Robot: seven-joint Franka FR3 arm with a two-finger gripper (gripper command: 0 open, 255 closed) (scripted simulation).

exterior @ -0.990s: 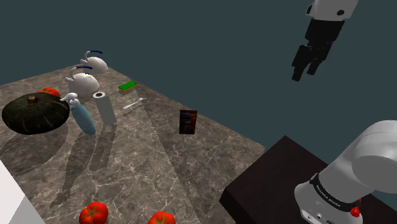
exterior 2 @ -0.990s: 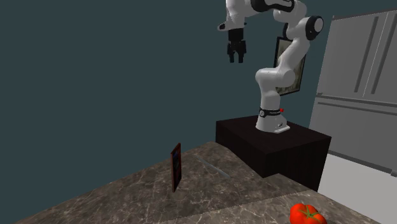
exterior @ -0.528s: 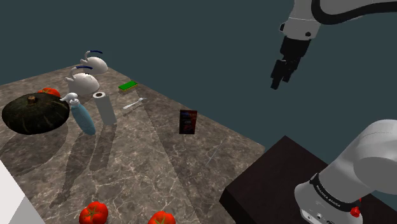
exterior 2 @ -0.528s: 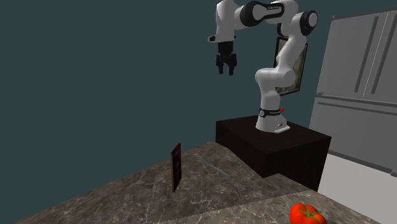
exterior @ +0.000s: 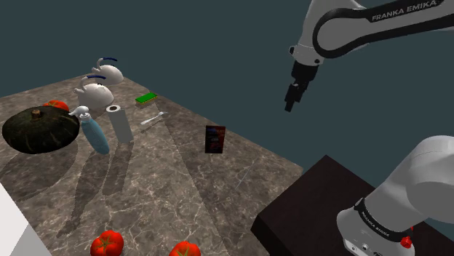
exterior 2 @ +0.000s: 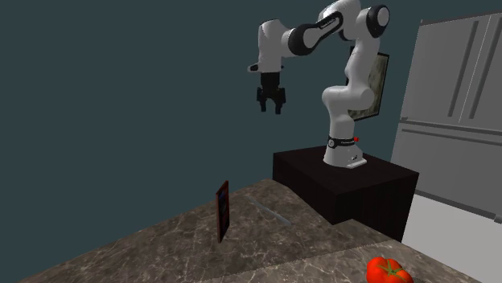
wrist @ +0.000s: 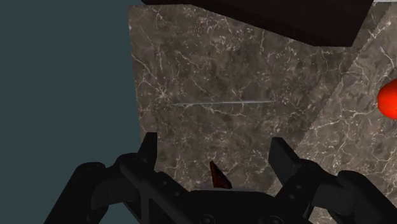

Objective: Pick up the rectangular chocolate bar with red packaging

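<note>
Where the veined grey-brown marble counter (exterior: 167, 182) nears its far edge, the chocolate bar (exterior: 214, 138) stands upright. It is a thin, flat rectangle, dark with red print, well apart from the dark box stand (exterior: 313, 196), toward the shoulder view's left. Since a second ago the gripper (exterior: 289, 104) has swung from above the stand toward the bar and is high above it. Its fingers are apart, grasping nothing.
</note>
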